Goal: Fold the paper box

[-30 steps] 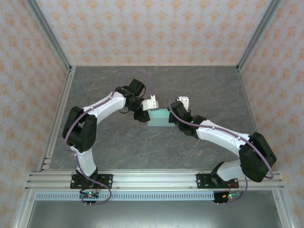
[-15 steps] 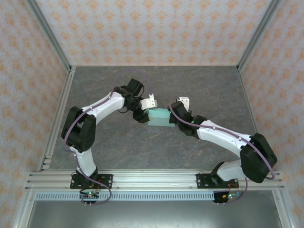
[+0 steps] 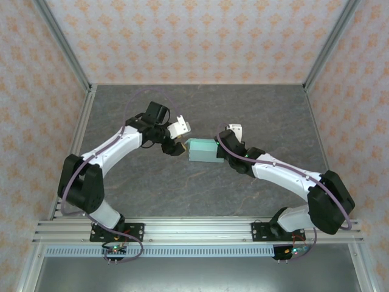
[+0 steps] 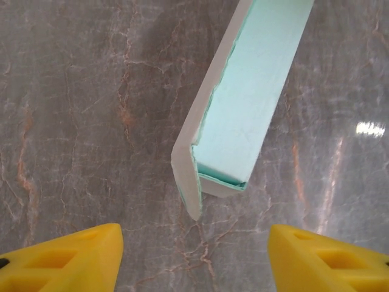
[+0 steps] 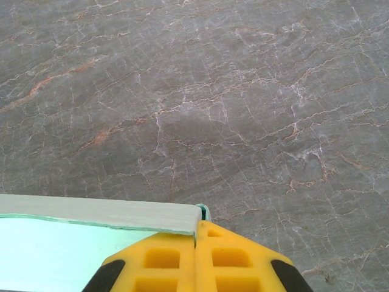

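The paper box point(image 3: 202, 150), thin mint cardboard with a pale creased flap, was mid surface point(image 3: 152, 182), over grey veined stone; the right end effector point(image 5: 196, 243) pinched its edge, while the left end effector point(image 4: 194, 255) stood apart just short of it

No text, label, brand, number or sign can be read anywhere. The paper box point(image 3: 203, 151) has plain mint faces. The worktop point(image 3: 182, 188) is bare grey marbled stone.
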### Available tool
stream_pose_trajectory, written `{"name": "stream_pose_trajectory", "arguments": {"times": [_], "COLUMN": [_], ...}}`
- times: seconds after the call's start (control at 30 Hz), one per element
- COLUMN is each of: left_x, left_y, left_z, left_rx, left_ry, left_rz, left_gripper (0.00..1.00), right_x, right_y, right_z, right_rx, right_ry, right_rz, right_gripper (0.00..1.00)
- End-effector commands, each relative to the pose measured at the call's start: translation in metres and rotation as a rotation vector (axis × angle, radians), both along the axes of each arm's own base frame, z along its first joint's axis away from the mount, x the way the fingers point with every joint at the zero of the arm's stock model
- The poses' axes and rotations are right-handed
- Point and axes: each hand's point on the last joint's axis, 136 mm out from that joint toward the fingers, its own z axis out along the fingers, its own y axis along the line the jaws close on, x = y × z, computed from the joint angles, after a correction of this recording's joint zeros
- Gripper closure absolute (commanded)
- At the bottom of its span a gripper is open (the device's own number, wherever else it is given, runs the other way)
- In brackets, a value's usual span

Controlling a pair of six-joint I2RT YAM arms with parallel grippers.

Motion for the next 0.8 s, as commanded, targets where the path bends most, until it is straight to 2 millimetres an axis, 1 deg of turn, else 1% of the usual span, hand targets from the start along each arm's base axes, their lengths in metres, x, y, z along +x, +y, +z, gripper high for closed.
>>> {"name": "stream_pose_trajectory", "arguments": {"times": [0.0,0.07,0.2,0.3,0.37,0.53,0.7,0.77], "left_x": [0.004,0.004,0.004,0.003,0.003,0.003,0.006,0.007], "left_y": [-0.005,-0.004,-0.002,-0.007,-0.012,-0.017,-0.021,-0.021], "left_z": [0.02,0.021,0.019,0.017,0.014,0.008,0.005,0.005], "left_rx": [-0.114,-0.131,-0.104,-0.076,-0.055,-0.007,0.006,0.013], "left_ry": [0.0,0.017,0.012,0.018,0.034,0.048,0.051,0.051], "left_rz": [0.119,0.192,0.26,0.252,0.238,0.23,0.229,0.233], "left_gripper": [0.38,0.4,0.42,0.43,0.45,0.54,0.66,0.72], "right_x": [-0.005,-0.005,-0.005,-0.005,-0.005,-0.005,-0.006,-0.006], "right_y": [0.002,0.002,0.002,0.003,0.003,0.003,0.003,0.002], "right_z": [0.0,0.001,0.003,0.003,0.003,0.003,0.004,0.004], "right_rx": [-0.02,-0.018,-0.016,-0.014,-0.009,-0.006,-0.007,-0.009], "right_ry": [0.029,0.029,0.024,0.024,0.024,0.024,0.022,0.021], "right_rz": [0.021,0.022,0.023,0.024,0.024,0.022,0.023,0.023], "right_gripper": [1.0,1.0,1.0,1.0,1.0,1.0,1.0,1.0]}}
